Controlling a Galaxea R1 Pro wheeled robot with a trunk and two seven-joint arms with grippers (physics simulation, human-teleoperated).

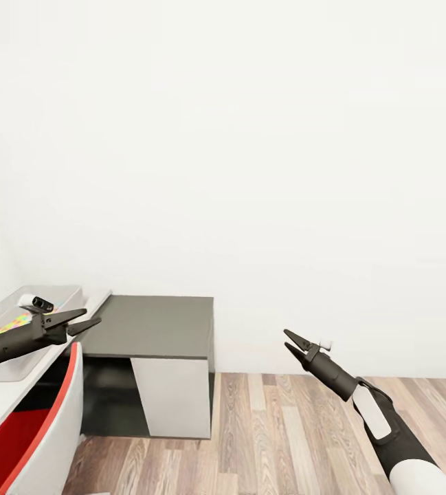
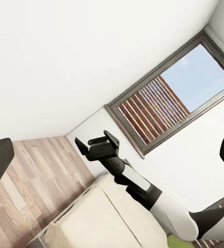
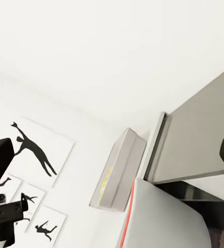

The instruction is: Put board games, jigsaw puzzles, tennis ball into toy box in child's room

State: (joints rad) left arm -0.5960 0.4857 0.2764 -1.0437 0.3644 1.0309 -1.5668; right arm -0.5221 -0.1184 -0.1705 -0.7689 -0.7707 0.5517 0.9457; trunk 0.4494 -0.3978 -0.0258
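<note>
At the far left of the head view the pale tabletop (image 1: pixel 3 395) carries the toy box (image 1: pixel 64 297), a shallow grey bin with a bright mosaic jigsaw puzzle (image 1: pixel 13 323) lying flat inside it. The left end effector (image 1: pixel 85 320) hangs over the near right part of the bin, just above and to the right of the puzzle, its two dark fingers spread slightly and holding nothing. A red-edged white chair (image 1: pixel 44 426) stands below it, beside the tabletop. Next to the right comes a lower dark grey cabinet (image 1: pixel 154 326) against the white wall, with wood plank floor (image 1: pixel 284 433) beyond. Further right, well apart from the bin, the right end effector (image 1: pixel 290 342) hovers over the floor, fingers parted and empty. The right wrist view shows the toy box (image 3: pixel 119 170) from the side, with black silhouette pictures (image 3: pixel 34 150) on the wall. The left wrist view shows the right arm, a dark-framed window (image 2: pixel 168 98) and the beige bed (image 2: pixel 101 217).
</note>
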